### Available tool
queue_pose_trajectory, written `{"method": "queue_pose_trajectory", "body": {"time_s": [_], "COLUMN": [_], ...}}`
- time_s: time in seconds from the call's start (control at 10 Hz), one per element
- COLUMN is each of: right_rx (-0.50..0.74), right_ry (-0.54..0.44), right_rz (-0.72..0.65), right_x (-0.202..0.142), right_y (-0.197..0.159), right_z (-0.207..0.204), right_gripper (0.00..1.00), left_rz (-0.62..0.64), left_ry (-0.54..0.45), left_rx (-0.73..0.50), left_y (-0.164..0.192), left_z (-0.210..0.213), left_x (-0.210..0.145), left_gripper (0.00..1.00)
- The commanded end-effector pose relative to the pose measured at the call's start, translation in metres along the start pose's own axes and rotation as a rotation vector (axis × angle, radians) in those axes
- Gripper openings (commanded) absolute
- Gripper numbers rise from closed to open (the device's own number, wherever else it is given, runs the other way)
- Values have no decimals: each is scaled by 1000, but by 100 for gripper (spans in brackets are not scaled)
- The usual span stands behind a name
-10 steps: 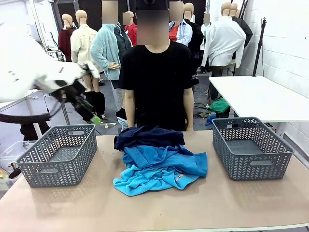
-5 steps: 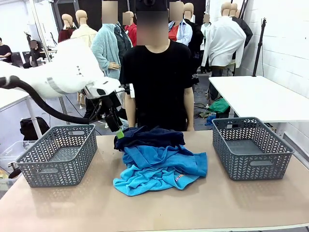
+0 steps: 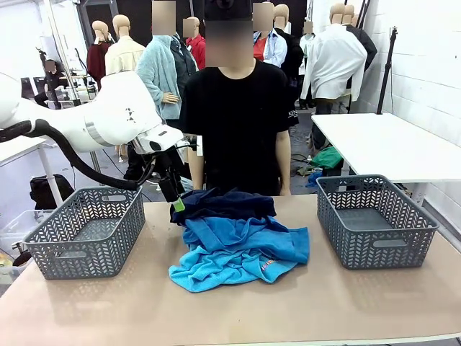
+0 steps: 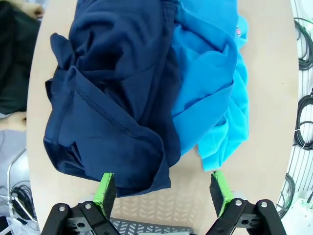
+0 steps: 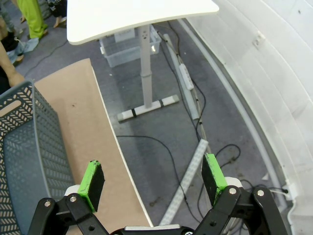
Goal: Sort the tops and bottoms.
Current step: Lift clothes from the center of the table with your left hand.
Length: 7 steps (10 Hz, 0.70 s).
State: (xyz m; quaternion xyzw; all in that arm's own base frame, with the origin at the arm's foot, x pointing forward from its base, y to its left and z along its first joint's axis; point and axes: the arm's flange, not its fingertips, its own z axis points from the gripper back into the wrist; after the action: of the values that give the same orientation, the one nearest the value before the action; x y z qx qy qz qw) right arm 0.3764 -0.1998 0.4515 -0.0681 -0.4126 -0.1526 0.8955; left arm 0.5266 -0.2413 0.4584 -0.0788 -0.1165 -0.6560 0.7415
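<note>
Over soft, rumpled navy bottoms (image 4: 112, 98), left tool (image 4: 161, 188) gapes, seemingly clear.

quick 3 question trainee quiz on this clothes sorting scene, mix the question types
1. True or false: the left gripper is shut on the navy garment.
2. Relative to the blue tops, the navy garment lies: A toward the person, B toward the robot, C in a basket.
3. How many grey baskets stand on the table?
Key: 1 false; 2 A; 3 two.
</note>
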Motion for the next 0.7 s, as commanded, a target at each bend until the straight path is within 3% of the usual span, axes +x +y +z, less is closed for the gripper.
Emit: {"method": "queue_pose_trajectory", "body": {"time_s": [0.0,0.4,0.6], "right_rx": [1,1,1], "right_ry": [10,10,10], "right_rz": [4,4,4], "right_x": [0,0,0], "right_y": [0,0,0], "right_z": [1,1,1], "right_gripper": [100,100,100], "left_rz": [-13,-4,-30], "left_ry": [30,29,16], "left_rx": [-33,-57,-60], "left_y": [6,11,7], "left_z": [-10,-25,-22], "left_x": [1,-3,-4], "left_gripper": [100,100,61]}}
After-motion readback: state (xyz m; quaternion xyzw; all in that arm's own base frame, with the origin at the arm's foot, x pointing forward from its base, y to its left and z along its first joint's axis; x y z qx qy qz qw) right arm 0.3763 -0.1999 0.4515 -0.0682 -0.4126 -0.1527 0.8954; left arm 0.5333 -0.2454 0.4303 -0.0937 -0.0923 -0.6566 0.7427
